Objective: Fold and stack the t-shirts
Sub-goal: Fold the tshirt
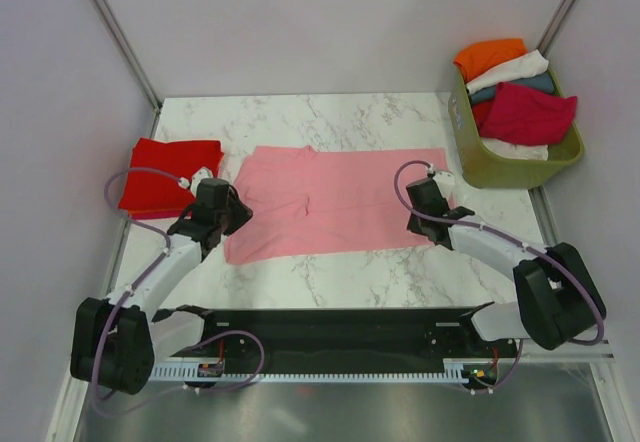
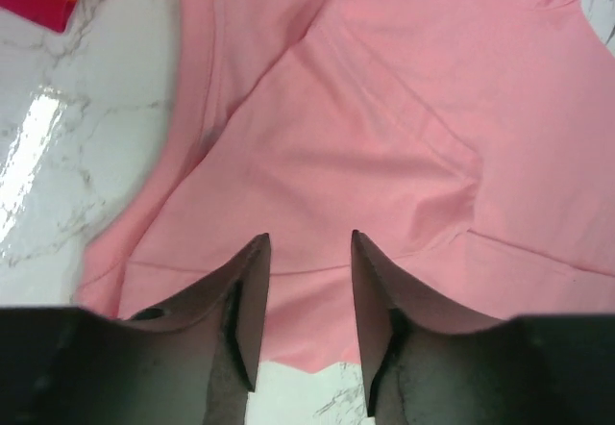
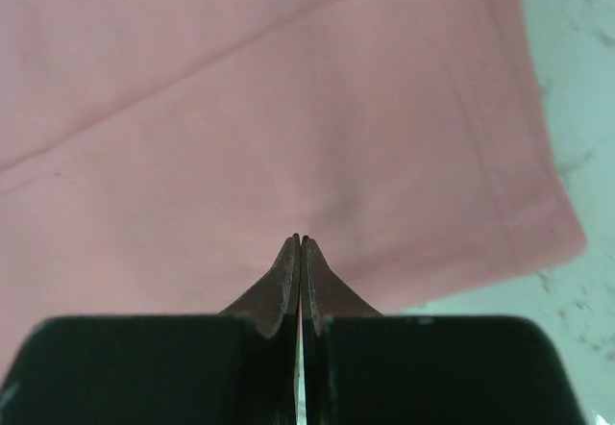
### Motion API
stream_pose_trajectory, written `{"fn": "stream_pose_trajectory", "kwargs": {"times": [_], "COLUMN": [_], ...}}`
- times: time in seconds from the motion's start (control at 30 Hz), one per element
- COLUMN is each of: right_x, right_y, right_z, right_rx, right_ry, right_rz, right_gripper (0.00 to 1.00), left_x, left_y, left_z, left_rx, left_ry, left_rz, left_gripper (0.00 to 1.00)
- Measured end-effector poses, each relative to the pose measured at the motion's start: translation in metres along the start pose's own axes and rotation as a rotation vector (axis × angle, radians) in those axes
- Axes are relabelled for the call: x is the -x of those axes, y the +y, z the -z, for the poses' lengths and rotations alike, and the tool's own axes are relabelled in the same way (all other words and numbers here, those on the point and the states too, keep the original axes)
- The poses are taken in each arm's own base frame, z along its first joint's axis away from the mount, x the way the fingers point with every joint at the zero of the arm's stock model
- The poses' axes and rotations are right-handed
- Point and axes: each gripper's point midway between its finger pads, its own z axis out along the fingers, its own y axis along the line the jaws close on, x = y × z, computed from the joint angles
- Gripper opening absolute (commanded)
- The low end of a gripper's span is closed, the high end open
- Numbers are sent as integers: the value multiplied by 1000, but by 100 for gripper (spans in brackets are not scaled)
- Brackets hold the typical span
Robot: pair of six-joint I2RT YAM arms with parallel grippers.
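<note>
A folded shirt lies left of the spread shirt, basket right.

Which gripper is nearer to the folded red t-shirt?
Left. The left gripper is at the left edge of the pink t-shirt, just beside the red t-shirt; the right gripper is at the pink t-shirt's opposite end, by the basket.

Soft, even brightness from overhead, with shadows faint and soft-edged. One white patch of glare lies on the bare marble tabletop in my left wrist view. My own fingers loom dark and blurred there and in my right wrist view — too close to the lens.
</note>
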Motion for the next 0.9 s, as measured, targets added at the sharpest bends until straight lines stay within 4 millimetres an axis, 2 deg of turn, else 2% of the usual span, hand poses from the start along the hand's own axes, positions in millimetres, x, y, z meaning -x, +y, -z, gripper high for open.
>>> {"fn": "stream_pose_trajectory", "kwargs": {"times": [0.03, 0.07, 0.1, 0.17, 0.33, 0.43, 0.7, 0.9], "right_x": [-3, -4, -5, 0, 5, 1, -12, -14], "right_y": [-9, -18, -25, -35, -43, -47, -60, -65], "right_z": [1, 2, 4, 5, 3, -2, -15, -13], "right_rx": [-22, -41, -59, -83, -112, -138, -199, -230], "right_ry": [2, -1, -6, -26, -40, -29, 23, 26], "right_rz": [-9, -23, -35, -62, -103, -122, -191, -301], "right_gripper": [0, 0, 0, 0, 0, 0, 0, 0], "left_x": [-4, -8, -12, -20, -35, -42, -69, -75], "left_y": [4, 7, 10, 15, 20, 22, 49, 64], "left_z": [2, 3, 4, 5, 6, 5, -2, 1], "left_rx": [0, 2, 3, 3, -2, 7, 163, 253], "left_ry": [4, 12, 21, 42, 100, 127, 257, 267], "left_rz": [0, 1, -5, -12, -15, -14, 11, 65], "left_gripper": [16, 7, 2, 2, 2, 2, 2, 2]}}
